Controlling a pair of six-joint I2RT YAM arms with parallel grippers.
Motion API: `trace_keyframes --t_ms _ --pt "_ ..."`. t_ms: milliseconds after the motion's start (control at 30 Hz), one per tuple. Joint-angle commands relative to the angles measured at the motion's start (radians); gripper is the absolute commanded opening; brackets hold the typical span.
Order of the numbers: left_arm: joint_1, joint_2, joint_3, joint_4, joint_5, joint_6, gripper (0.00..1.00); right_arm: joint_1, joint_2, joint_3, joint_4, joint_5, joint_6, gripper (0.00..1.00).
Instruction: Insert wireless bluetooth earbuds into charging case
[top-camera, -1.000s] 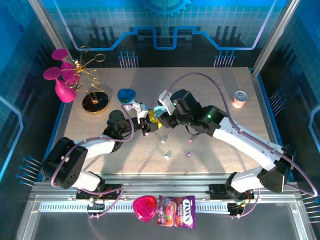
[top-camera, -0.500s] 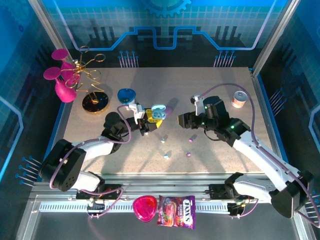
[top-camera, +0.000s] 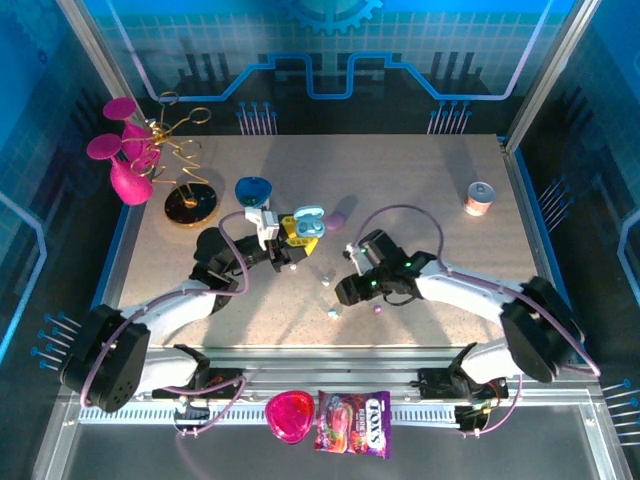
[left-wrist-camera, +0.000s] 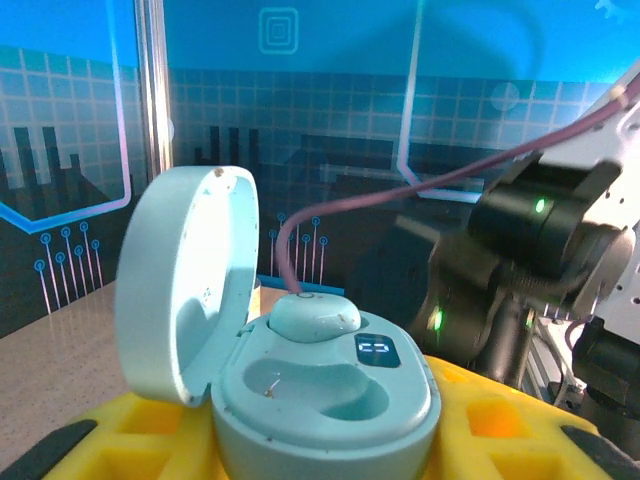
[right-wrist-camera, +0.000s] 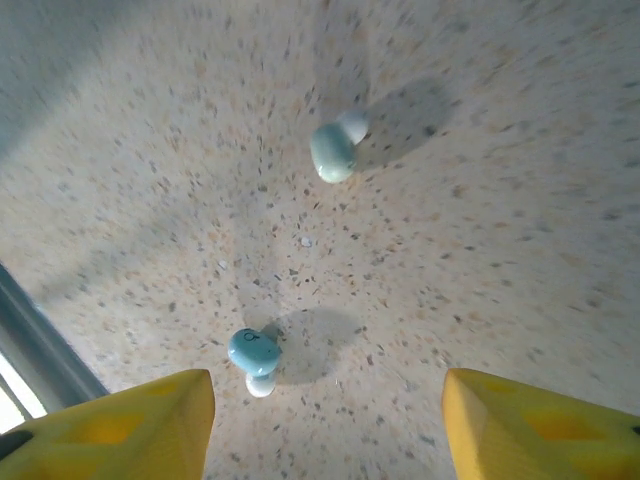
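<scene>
Pinching open charging case in clamped-tight left gripper, hovering right gripper w/ fingers spread over blue earbud and mint earbud lying loose nr side of case — tiny, light, slick, prob. roll-prone, so best nipped across stubby body.

Charging case base beyond bottom edge

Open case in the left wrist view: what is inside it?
In the case, one mint earbud sits at the back; the front well is empty. The bud's stem is hidden below, inside its socket.
</scene>
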Motion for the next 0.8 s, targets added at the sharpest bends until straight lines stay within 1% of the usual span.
trace_keyframes --t_ms 0,133,233,267,500,767 --pt "0.008 -0.061 -0.003 -0.054 -0.015 0.030 0.37 0.057 0.085 0.038 0.059 -0.003 -0.084 0.60" --pt "0.008 -0.103 0.002 -0.117 -0.017 0.053 0.37 0.103 0.183 0.101 0.028 0.015 -0.123 0.56" --pt "0.008 -0.117 0.005 -0.139 -0.020 0.064 0.37 0.114 0.221 0.106 0.019 0.005 -0.131 0.55" --pt "0.008 -0.117 0.007 -0.142 -0.019 0.065 0.37 0.117 0.229 0.135 0.020 -0.002 -0.130 0.54" --pt "0.008 -0.102 0.006 -0.134 -0.020 0.067 0.37 0.136 0.242 0.130 0.013 -0.029 -0.122 0.51" --pt "0.008 -0.097 0.009 -0.126 -0.019 0.067 0.37 0.152 0.232 0.120 -0.011 -0.039 -0.112 0.51"
